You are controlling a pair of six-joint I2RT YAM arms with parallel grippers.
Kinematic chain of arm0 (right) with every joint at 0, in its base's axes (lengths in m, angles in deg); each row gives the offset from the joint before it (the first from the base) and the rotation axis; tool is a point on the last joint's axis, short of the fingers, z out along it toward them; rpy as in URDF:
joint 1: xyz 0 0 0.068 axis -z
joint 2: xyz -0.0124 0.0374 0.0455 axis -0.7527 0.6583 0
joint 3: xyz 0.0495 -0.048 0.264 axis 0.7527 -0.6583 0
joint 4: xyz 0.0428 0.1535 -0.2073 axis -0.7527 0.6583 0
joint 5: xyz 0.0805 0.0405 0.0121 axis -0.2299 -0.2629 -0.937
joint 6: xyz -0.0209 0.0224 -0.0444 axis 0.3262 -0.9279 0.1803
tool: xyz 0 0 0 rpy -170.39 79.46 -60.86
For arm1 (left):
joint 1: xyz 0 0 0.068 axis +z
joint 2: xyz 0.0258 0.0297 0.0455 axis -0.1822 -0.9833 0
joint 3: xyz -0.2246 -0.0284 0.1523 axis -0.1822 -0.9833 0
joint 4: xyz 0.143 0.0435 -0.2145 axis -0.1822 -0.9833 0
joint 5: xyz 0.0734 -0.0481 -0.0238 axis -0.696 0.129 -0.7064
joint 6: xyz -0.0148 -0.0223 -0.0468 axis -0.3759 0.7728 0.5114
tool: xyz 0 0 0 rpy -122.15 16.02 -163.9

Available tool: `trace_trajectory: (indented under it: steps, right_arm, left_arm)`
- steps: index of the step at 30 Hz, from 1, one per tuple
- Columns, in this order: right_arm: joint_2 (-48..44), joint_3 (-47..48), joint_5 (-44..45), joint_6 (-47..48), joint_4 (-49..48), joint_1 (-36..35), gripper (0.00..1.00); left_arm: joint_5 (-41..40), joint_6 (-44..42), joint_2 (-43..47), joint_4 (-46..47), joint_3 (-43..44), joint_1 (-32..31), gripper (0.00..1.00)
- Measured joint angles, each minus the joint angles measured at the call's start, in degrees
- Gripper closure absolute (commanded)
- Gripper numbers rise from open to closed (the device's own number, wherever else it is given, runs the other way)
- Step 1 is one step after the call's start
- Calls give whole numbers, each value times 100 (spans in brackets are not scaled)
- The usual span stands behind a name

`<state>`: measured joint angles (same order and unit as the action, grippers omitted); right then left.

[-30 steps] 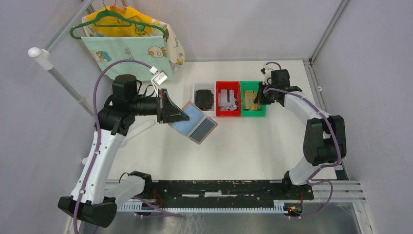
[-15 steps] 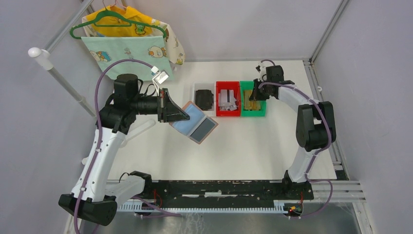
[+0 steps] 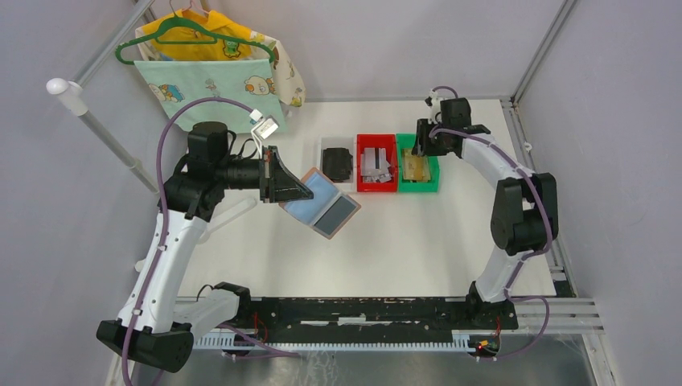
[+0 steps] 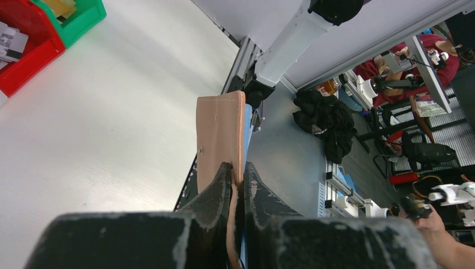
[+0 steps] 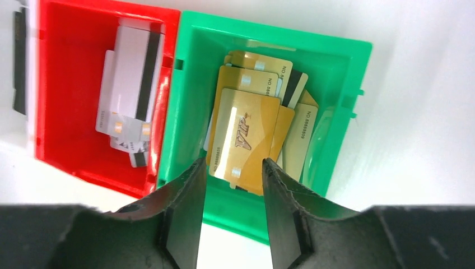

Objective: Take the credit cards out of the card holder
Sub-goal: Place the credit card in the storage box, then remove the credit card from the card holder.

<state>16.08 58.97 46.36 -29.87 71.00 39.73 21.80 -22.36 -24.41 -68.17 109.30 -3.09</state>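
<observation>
Two robot arms reach over a white table (image 3: 418, 241) with pale grey walls (image 3: 402, 40) on three sides. In the far left corner, a green hanger (image 3: 185, 36) holds baby clothes (image 3: 217, 88) with little animals on them, next to a slanting white pole (image 3: 96, 129). A black rail (image 3: 362, 310) runs along the near edge of the table. The left gripper (image 4: 237, 174) is pinched tight on one edge of the card holder (image 3: 326, 205), with the thin pink-tan cover squeezed between its two fingers. The card holder hangs open in the air, left of the middle of the table, with its blue-grey inside facing up. It does not touch the table. At the back of the table sit a black blocky thing (image 3: 337, 163), then a red bin (image 3: 376, 187), then a green bin (image 3: 418, 186), side by side. The credit cards (image 5: 131, 73) are in the red bin, pale ones piled on top of each other, one showing a dark stripe. The green bin holds a heap of gold cards (image 5: 246, 129). The right gripper (image 5: 234, 168) hangs over the green bin with its fingers partly apart and nothing between them. Past the table's edge, the left wrist view shows a grey floor with a black cloth (image 4: 327, 120) lying on it.
</observation>
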Motion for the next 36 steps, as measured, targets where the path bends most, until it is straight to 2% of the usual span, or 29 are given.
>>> trace_trajectory:
  steps: [2,3,4,7,9,14,15,17,24,33,36]
  right_arm:
    - [-240,0,114,9,61,-46,34]
    - [-522,0,166,33,101,-109,16]
    - [-638,0,184,22,103,-140,3]
    - [-1495,-72,26,2,-70,-402,2]
    - [-2225,-444,-417,-221,-623,-529,2]
    - [-4409,-2728,-1840,-1759,-3543,-619,2]
    - [-4594,-3036,-2155,-2092,-4079,-647,2]
    - [-4616,-3167,-2496,-2347,-4492,-815,2]
    - [-4249,-2483,-2697,-1488,-3410,-2433,2]
    - [-3759,-1849,-2747,-610,-2671,-3528,2]
    - [-3501,-1764,-2730,-400,-2391,-3849,7]
  left_arm:
    - [50,0,0,-7,9,0,98]
    - [63,0,0,-7,9,0,98]
    - [70,0,0,-13,9,0,98]
    - [114,-39,-2,-48,9,0,97]
    - [219,-90,-2,-72,9,0,97]
    - [411,-249,-2,-111,11,0,98]
    - [411,-293,-2,-142,11,0,98]
    - [402,-380,-7,-232,11,0,98]
    - [387,-1008,-317,-835,166,0,98]
    - [323,-2564,-695,-2197,531,0,98]
    - [293,-2962,-778,-2542,645,0,98]
